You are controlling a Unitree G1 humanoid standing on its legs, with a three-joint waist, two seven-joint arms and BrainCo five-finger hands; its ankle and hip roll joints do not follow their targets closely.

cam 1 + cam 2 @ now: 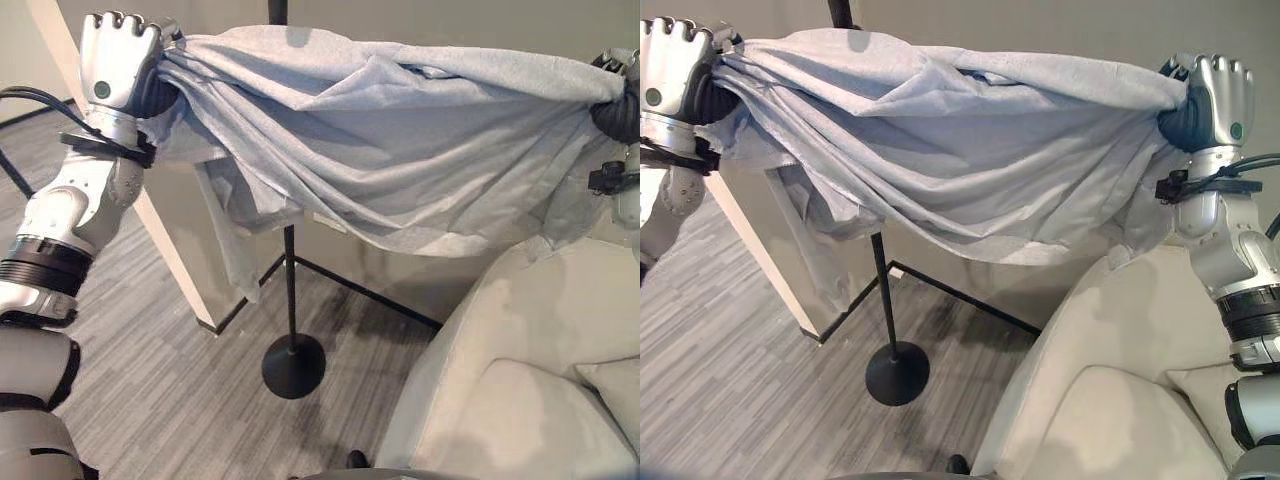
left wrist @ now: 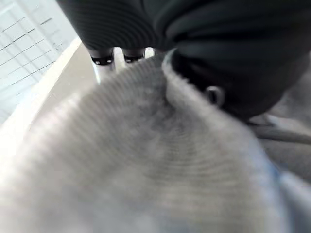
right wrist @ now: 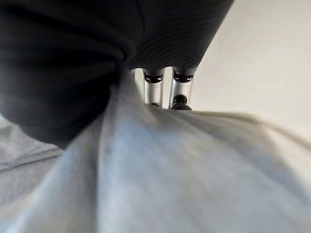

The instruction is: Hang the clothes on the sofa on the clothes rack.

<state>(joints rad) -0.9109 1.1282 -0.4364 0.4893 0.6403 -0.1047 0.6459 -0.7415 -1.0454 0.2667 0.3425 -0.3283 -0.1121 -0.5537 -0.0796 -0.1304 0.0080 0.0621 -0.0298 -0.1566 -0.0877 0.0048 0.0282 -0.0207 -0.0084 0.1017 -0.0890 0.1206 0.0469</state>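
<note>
Grey garment [image 1: 380,150], no legible print.

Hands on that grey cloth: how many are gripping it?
2. The left hand clutches one end of the grey garment, the right hand the other, stretching it above the sofa.

The garment [image 1: 380,130] spans the upper frame between the left hand [image 1: 120,60] at upper left and the right hand [image 1: 1212,95] at upper right. The rack pole [image 1: 290,290] stands behind it, lower centre; the sofa [image 1: 520,380] sits lower right.
</note>
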